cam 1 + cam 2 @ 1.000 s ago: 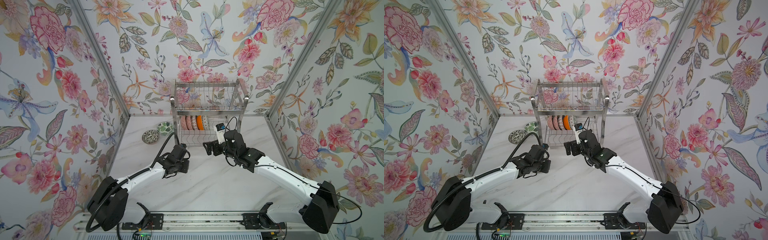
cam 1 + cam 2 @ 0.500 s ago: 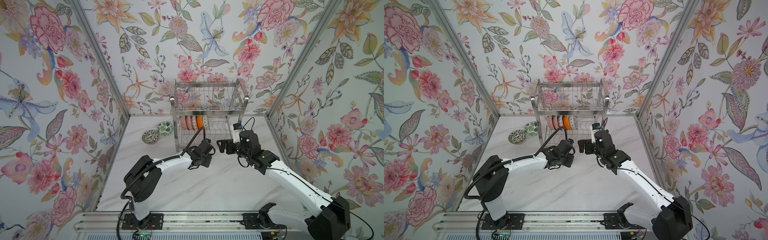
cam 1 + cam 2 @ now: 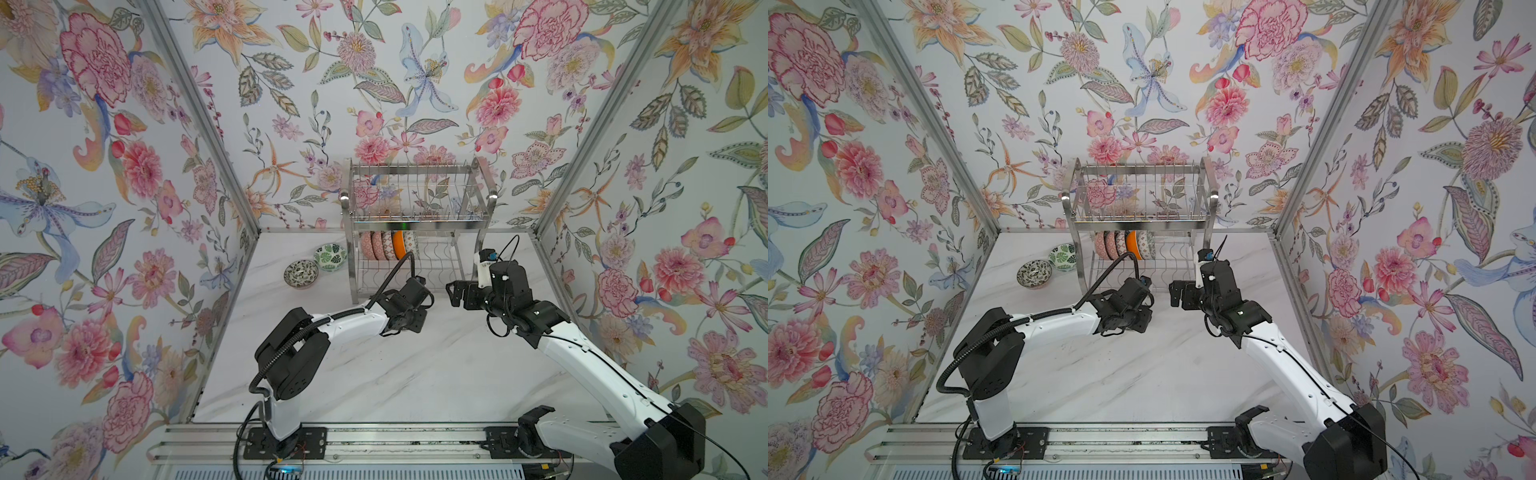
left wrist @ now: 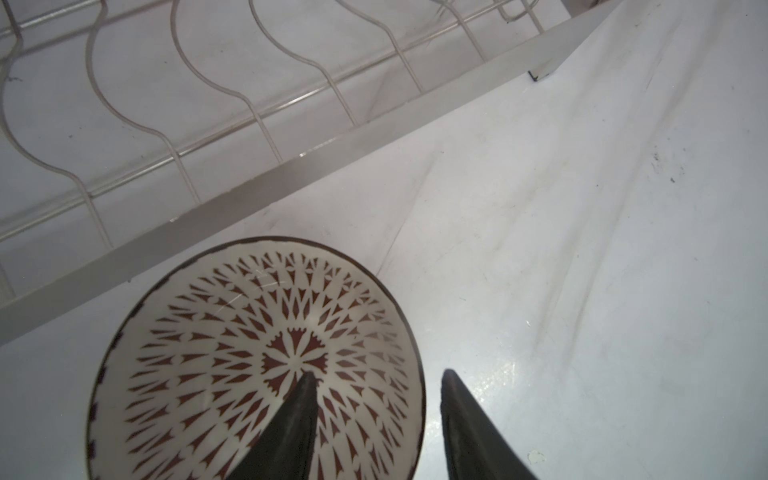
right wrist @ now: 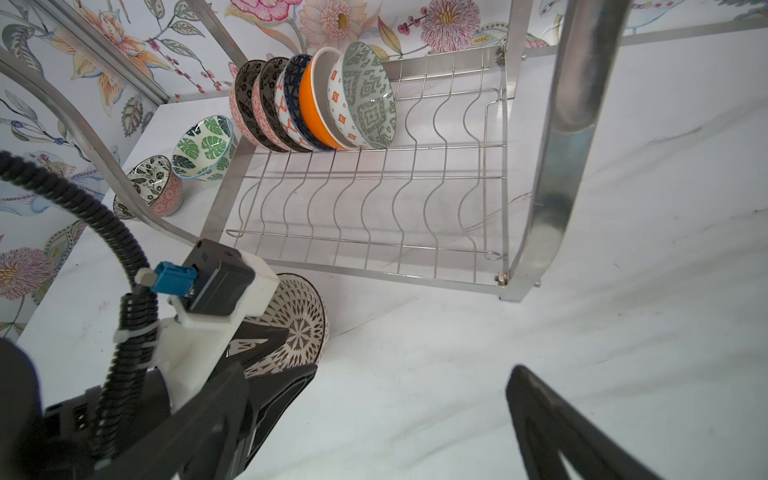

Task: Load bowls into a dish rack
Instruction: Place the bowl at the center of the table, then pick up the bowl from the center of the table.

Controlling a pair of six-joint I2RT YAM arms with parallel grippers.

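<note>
Left wrist view: a bowl (image 4: 249, 361) with a red-brown starburst pattern fills the lower left of the frame. It sits upright on the white worktop (image 4: 582, 249), just short of the dish rack's (image 4: 291, 166) front bar, which slants across the upper left.
Left gripper (image 4: 376, 374): spread and pinching nothing. One finger (image 4: 297, 419) hangs over the bowl's inside and the other lies outside it, with the rim running between them (a clear gap shows beside the inner finger).
Right gripper (image 3: 456, 294): spread wide and empty. It is right of centre in a top view, over the worktop near the rack's right front leg, facing the left arm's wrist.
Dish rack: at the centre of both top views, against the back wall, two tiers of shiny wire.
Row of bowls (image 5: 311, 104): five stand on edge, packed close, at the left end of the lower tier. The orange bowl (image 5: 316, 104) is fourth from the left.
Loose bowls: a green leaf bowl (image 3: 330, 257) sits just beside the rack's left leg. A black-and-white bowl (image 3: 301, 273) sits just beside it, toward the lower left. Both are upright on the worktop.
Right wrist view: the starburst bowl (image 5: 305, 328) shows left of centre, partly hidden behind the left arm's camera block (image 5: 220, 282).
</note>
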